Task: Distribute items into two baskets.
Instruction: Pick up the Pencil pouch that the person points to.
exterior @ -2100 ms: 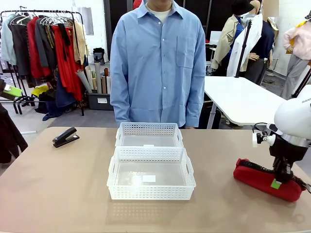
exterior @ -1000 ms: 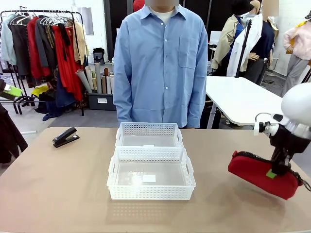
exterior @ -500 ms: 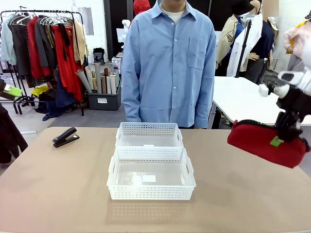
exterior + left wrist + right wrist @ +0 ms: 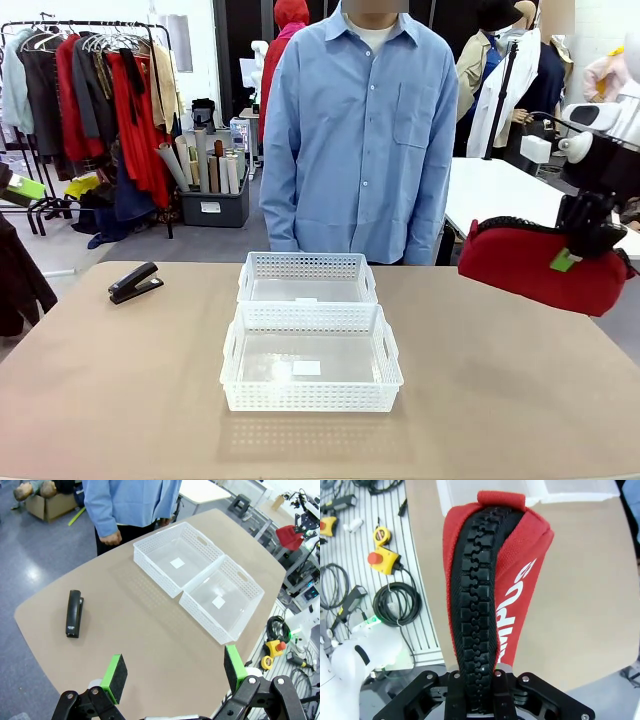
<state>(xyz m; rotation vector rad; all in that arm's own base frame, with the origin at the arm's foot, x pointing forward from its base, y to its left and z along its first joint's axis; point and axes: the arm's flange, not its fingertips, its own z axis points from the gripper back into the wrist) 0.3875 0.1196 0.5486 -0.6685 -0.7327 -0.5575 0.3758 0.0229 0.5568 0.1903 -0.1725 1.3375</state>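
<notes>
**Right tool** [image 4: 572, 256] [image 4: 479, 676]: one. Fingers are clamped on one end of the red zip pouch [image 4: 530, 265] [image 4: 490, 580]. The pouch is held in the air, lengthwise and slightly tilted, above the right edge of the surface. In the right wrist view its black zipper is turned towards the camera and white lettering is seen on one side.

**Left tool** [image 4: 174, 667]: one. Green-padded fingers are spread wide apart with nothing between them. It is held high above the surface's left part.

**Surface** [image 4: 120, 380]: one, tan, with rounded corners.

**White lattice baskets**: two, of one pattern, set at the middle of the surface with their long sides touching.
- The near basket [image 4: 310, 400] [image 4: 205, 615] lies on the robot's side.
- The far basket [image 4: 305, 265] [image 4: 150, 567] lies on the person's side.
- A small white label is seen on the floor of each.

**Black stapler** [image 4: 134, 283] [image 4: 74, 613]: one, closed. It lies at the far left of the surface, well apart from the baskets.

**Person** [image 4: 360, 130]: one, in a light blue shirt, standing at the far edge behind the baskets.

**Room**
- One clothes rack [image 4: 90, 80] hung with garments stands at the back left.
- One white table [image 4: 500, 200] stands at the back right.
- On the grey metal platform beside the surface lie one yellow emergency-stop box [image 4: 385, 560], one coiled black cable [image 4: 397, 602] and one yellow tape measure [image 4: 381, 536].
</notes>
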